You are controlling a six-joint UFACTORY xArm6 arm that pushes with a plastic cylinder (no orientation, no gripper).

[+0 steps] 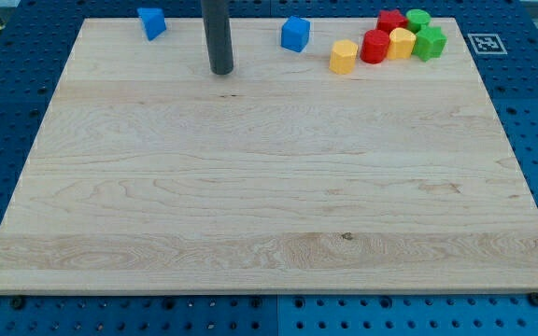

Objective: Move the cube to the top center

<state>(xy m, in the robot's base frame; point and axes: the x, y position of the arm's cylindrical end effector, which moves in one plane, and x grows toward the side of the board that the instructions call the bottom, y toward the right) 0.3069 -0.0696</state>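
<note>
A: Whereabouts of the blue cube [294, 34]?

B: Near the top edge of the surface [250, 205], a little to the view's right of centre. Well apart from the other blue block [150, 22] at the view's top left; shape of that one hard to make out.

A: And my tip [220, 71]?

B: To the view's left of the cube, slightly lower, not touching. No jaws on this rig: bare rod, nothing gripped.

A: Advice for the push?

B: Probably just a short nudge leftward. Circle below the cube to its right side, keeping clear of the yellow block [343, 57] near that route. Push slowly through the cube's middle to avoid spin. Mind the near edge.
</note>
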